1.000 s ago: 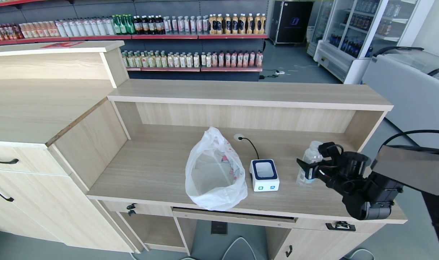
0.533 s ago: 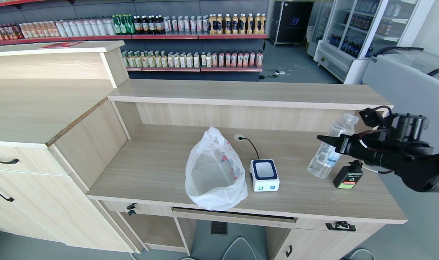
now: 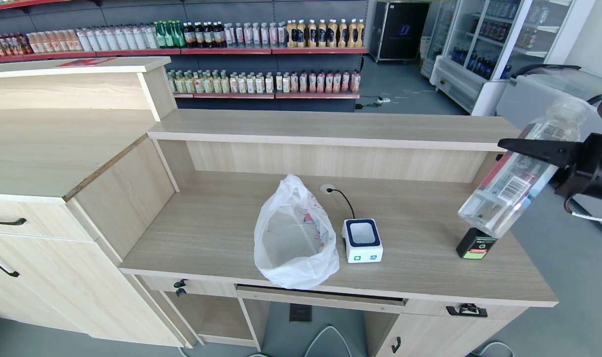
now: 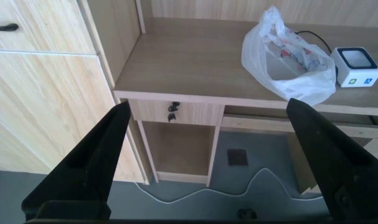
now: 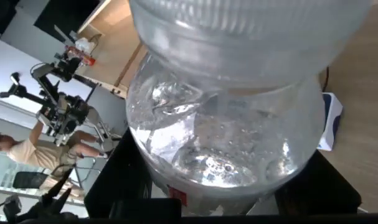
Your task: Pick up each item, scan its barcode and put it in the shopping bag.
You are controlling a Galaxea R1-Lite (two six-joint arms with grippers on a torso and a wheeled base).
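The step in hand looks like the scan; the water bottle [image 3: 521,173] is up in the air at the right end of the counter [image 3: 221,223], tipped over with its cap end high and its bottom end low; it hangs just above a small black item [image 3: 475,244] that stands on the counter, and I cannot tell if the 2 touch. The barcode [image 3: 513,188] on the bottle faces up and out, not down.

The scanner [image 3: 362,240] sits well apart from the bottle, near the middle of the counter, with its dark window facing up; the shopping bag [image 3: 295,238] stands just beside it, mouth open. So I think the next move needs 2 things; bring the bottle over the scanner, and turn it so the barcode looks down at the window; after that it can go in the bag.

The right gripper [image 3: 543,153] is clamped on the bottle's middle; 1 black finger [image 3: 533,147] lies across the side we can see; in the right wrist view the bottle [image 5: 226,124] sits tight between the dark jaws.

The left gripper [image 4: 208,104] holds nothing; its 2 fingers are spread wide, low down in front of the counter.
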